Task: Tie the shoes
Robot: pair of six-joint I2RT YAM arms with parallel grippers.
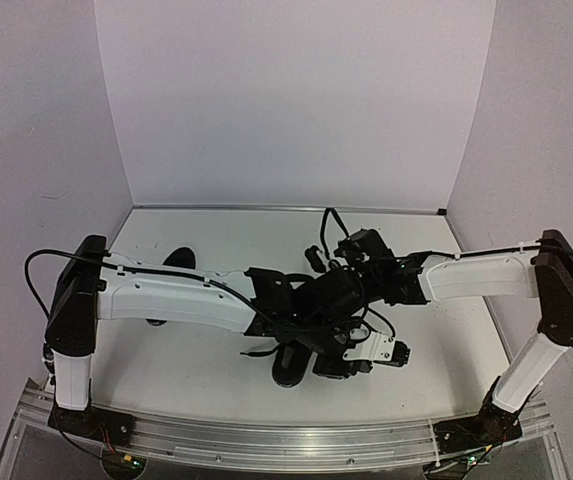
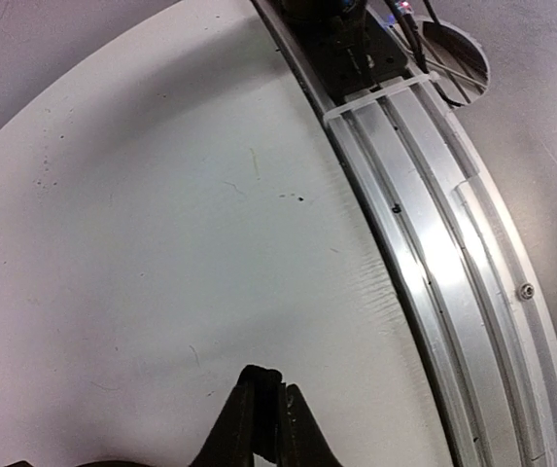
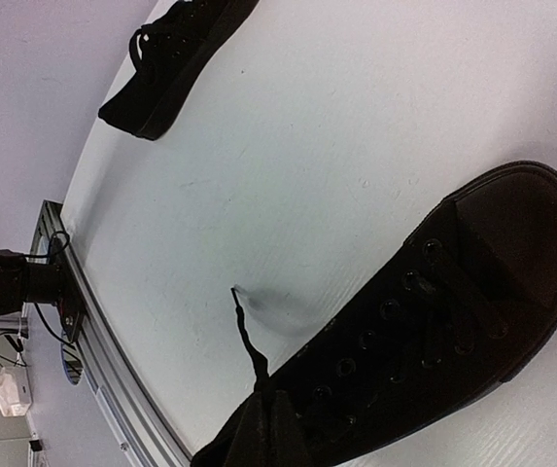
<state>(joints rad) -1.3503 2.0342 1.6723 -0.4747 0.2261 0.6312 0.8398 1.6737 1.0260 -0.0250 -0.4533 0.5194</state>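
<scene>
Both arms meet mid-desk (image 1: 191,375), wrists bunched over 1 shoe.

- Near shoe (image 3: 434,331): flat on its sole at desk centre, just ahead of the rail (image 2: 453,253). Top view shows only its toe end (image 1: 288,368) poking out under the hands. Eyelets visible, lacing loose.
- Far shoe (image 3: 176,58): on the desk's left side, well apart from the first, partly hidden behind the left arm in the top view (image 1: 178,260).
- Right hand (image 3: 259,413): fingers clamped together on a lace (image 3: 244,336). Its free end sticks out past the tips, lifted above the desk beside the near shoe's eyelet row.
- Left hand (image 2: 261,389): narrow, tips all but touching, low over bare desk near the rail. A bit of black lace is pinched between them.
</scene>
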